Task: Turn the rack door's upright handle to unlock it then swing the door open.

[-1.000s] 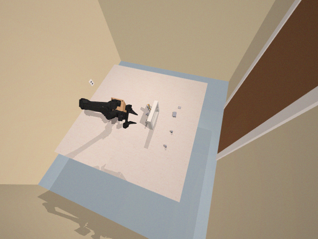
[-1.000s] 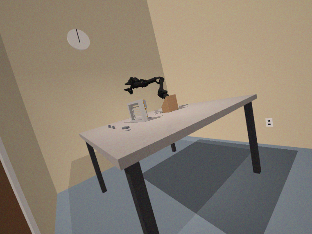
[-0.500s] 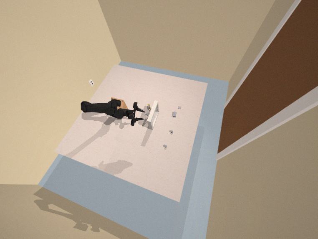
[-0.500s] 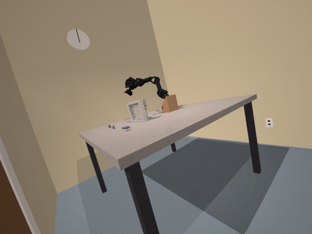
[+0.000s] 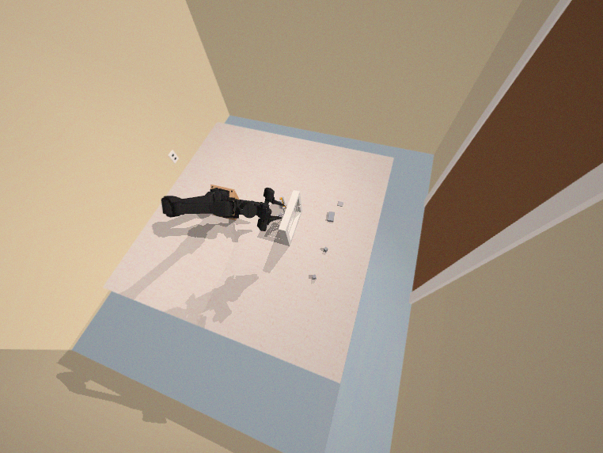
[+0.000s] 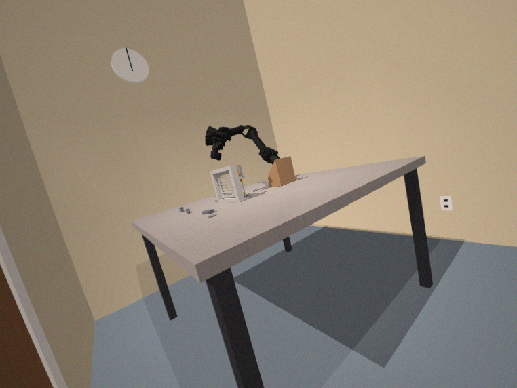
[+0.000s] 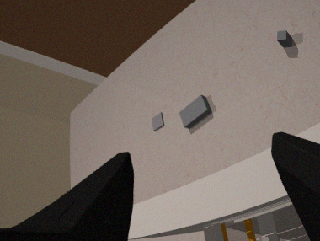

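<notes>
The white door frame [image 5: 290, 213] [image 6: 237, 185] [image 7: 189, 202] stands upright on the table. A slatted door panel [image 6: 226, 184] shows through its opening in the exterior view; its exact angle is unclear. Orange and grey fittings [image 5: 282, 200] [image 6: 239, 171] [image 7: 249, 229] stick out on the arm's side of the frame. I cannot tell the handle apart from them or see how it is turned. My gripper [image 5: 282, 211] [image 7: 204, 153] is open and empty. It is above the frame's top, tilted downward, with a gap to the frame in the exterior view.
An orange-brown block [image 5: 224, 188] [image 6: 283, 171] stands by the arm's base. Beyond the frame lie a grey box [image 5: 330, 216] [image 6: 208, 211] [image 7: 195, 111], a thin grey plate [image 5: 339, 203] [image 6: 212, 216] [image 7: 157, 121] and two small grey blocks. The table's [image 5: 195, 272] [image 6: 292, 208] far edge lies beyond them.
</notes>
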Motion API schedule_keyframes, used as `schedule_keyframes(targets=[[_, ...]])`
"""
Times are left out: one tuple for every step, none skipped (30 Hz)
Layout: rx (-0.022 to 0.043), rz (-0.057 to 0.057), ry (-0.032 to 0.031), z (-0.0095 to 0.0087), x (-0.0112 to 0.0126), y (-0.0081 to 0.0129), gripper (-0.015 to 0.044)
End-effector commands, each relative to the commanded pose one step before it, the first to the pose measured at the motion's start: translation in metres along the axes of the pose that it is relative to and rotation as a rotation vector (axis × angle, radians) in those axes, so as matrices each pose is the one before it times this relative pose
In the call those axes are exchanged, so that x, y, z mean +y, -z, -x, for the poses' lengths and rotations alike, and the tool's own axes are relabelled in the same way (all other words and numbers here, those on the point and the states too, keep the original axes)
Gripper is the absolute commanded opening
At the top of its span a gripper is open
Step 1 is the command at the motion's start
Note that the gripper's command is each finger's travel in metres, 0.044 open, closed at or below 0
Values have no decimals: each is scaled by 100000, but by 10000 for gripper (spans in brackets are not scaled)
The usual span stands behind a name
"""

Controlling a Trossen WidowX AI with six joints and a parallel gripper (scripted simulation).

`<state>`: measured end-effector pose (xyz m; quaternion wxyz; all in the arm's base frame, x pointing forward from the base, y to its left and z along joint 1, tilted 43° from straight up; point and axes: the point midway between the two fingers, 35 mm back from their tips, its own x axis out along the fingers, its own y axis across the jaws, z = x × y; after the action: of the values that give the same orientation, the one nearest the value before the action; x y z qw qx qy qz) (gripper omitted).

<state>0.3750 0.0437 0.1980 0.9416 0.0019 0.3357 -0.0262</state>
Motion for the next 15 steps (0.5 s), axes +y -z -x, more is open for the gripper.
schedule_keyframes(targets=[[10612, -365, 3732, -1251, 722, 1414, 282], [2262, 98, 835, -271, 173, 289, 282], [2237, 131, 871, -266, 173, 286, 282], [2211, 163, 906, -262, 173, 282, 282], [2184, 195, 941, -257, 173, 279, 282], [2157, 226, 976, -253, 173, 275, 282], [2128, 257, 1010, -248, 173, 271, 282], [2099, 287, 1044, -243, 173, 268, 282], [2069, 317, 1078, -238, 173, 264, 282], [2039, 346, 1112, -233, 173, 260, 282], [2007, 375, 1145, -228, 173, 256, 282], [1975, 402, 1178, -223, 173, 252, 282], [1942, 430, 1210, -218, 172, 248, 282], [1908, 457, 1242, -213, 172, 244, 282], [1874, 483, 1273, -207, 172, 240, 282]])
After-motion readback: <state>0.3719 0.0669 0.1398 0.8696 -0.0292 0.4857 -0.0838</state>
